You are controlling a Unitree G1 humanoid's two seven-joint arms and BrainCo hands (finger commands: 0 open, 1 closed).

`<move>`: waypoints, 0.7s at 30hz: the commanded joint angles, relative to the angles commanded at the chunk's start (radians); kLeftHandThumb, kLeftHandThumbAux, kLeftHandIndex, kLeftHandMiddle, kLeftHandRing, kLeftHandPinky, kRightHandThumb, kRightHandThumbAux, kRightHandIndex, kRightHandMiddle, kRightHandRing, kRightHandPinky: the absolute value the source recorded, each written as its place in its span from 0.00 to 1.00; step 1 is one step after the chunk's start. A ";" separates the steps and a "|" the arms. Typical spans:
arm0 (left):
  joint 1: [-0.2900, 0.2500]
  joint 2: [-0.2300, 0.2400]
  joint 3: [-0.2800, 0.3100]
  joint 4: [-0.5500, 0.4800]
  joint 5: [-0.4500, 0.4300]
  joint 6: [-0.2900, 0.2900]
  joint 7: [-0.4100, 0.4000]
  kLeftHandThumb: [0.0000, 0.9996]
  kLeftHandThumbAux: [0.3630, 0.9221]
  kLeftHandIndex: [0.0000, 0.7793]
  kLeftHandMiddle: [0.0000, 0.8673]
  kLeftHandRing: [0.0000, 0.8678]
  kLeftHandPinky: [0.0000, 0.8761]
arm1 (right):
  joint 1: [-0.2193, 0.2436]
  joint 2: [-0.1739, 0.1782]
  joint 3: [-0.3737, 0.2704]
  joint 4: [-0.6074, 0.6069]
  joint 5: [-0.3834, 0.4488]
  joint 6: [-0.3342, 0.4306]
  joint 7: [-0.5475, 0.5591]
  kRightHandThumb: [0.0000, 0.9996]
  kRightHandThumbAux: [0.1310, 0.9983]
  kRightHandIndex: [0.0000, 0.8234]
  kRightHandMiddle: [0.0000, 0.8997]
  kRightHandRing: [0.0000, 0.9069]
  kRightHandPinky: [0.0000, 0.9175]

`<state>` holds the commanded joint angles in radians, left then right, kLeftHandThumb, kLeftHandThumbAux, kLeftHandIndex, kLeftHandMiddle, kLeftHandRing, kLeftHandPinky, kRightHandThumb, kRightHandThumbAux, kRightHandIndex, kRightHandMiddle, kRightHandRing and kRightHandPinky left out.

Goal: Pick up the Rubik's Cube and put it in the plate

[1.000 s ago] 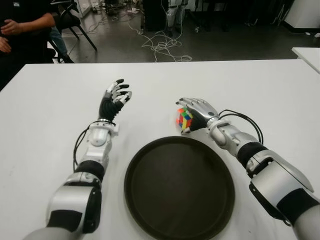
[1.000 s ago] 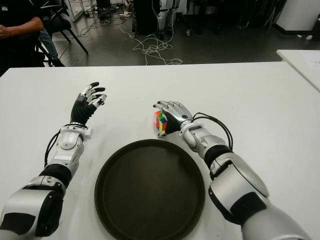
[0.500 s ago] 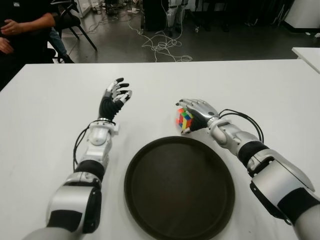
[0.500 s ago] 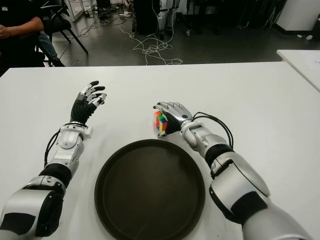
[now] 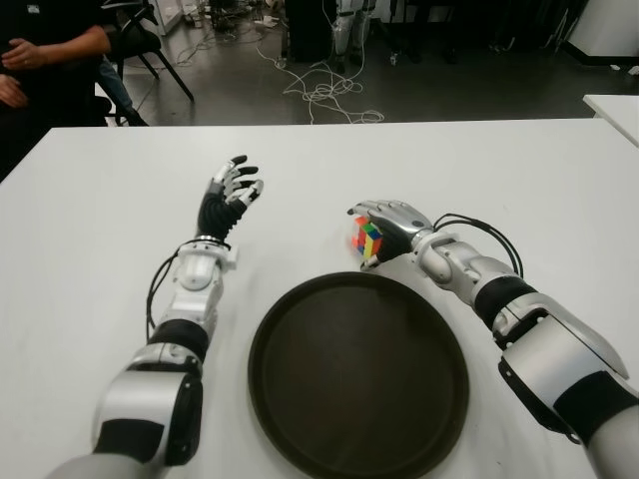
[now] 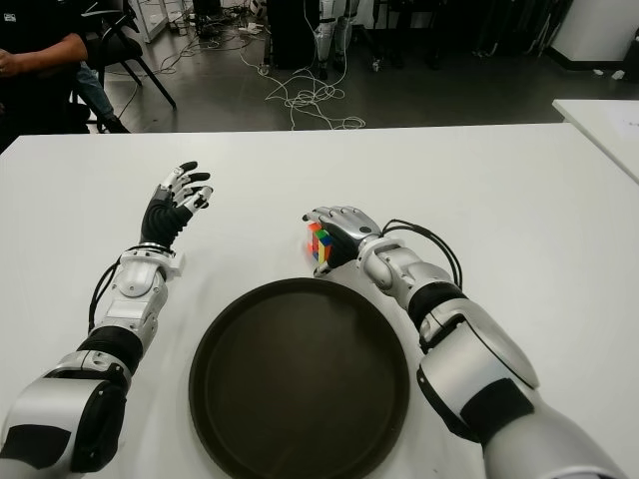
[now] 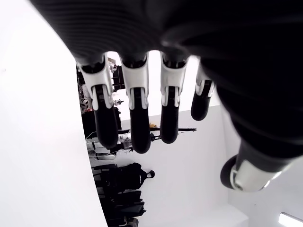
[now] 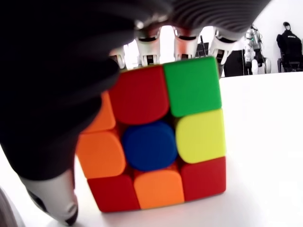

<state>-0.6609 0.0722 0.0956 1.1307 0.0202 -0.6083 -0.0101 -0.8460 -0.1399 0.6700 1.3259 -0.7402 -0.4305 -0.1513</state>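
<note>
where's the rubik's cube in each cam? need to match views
Left eye view: Rubik's Cube under the right hand, just beyond the plate.
Right eye view: same spot, cube just beyond the plate's far rim, right hand's fingers curled over it.
Left wrist view: not in it; only the left hand, fingers spread and holding nothing.
Right wrist view: fills the picture, blue centre sticker facing the camera.
Shared landmark: the white table.

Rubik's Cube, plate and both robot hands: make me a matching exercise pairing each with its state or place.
Things:
1. Rubik's Cube
2. plate
3. left robot hand
4. right robot hand

States:
A. fingers spread, holding nothing
B. dark, round, holding nothing
C. open around the cube, just beyond the plate
D. multicoloured, not yet gripped by fingers

Pairs: 1-D, 2-B, 3-A, 4-C
</note>
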 joint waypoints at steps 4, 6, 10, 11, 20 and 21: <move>0.001 0.001 -0.002 -0.003 0.003 0.004 0.001 0.12 0.45 0.22 0.29 0.31 0.36 | 0.000 0.000 0.001 -0.001 -0.002 -0.003 0.003 0.00 0.73 0.19 0.19 0.17 0.12; 0.001 0.001 -0.002 -0.004 0.003 0.007 0.000 0.12 0.45 0.21 0.29 0.31 0.36 | -0.001 0.000 0.002 -0.001 -0.003 -0.003 0.005 0.00 0.72 0.19 0.19 0.18 0.12; 0.000 0.000 -0.002 -0.005 0.001 0.011 -0.003 0.12 0.44 0.21 0.28 0.31 0.36 | -0.001 0.000 0.002 -0.002 -0.003 -0.001 0.010 0.00 0.73 0.19 0.18 0.17 0.11; 0.000 0.001 -0.002 -0.006 0.002 0.010 -0.002 0.12 0.44 0.21 0.28 0.31 0.36 | -0.001 0.000 0.002 -0.002 -0.003 0.000 0.011 0.00 0.73 0.19 0.18 0.17 0.11; 0.006 -0.001 -0.006 -0.014 0.007 0.005 0.007 0.12 0.44 0.21 0.29 0.32 0.36 | 0.002 0.001 -0.007 -0.004 0.005 0.002 0.018 0.00 0.72 0.19 0.19 0.17 0.11; 0.006 -0.001 -0.006 -0.016 0.006 0.007 0.007 0.12 0.44 0.22 0.29 0.32 0.36 | 0.003 0.001 -0.006 -0.004 0.004 0.003 0.012 0.00 0.72 0.20 0.19 0.17 0.11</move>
<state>-0.6544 0.0712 0.0900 1.1144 0.0266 -0.6009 -0.0034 -0.8433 -0.1390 0.6638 1.3220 -0.7358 -0.4279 -0.1395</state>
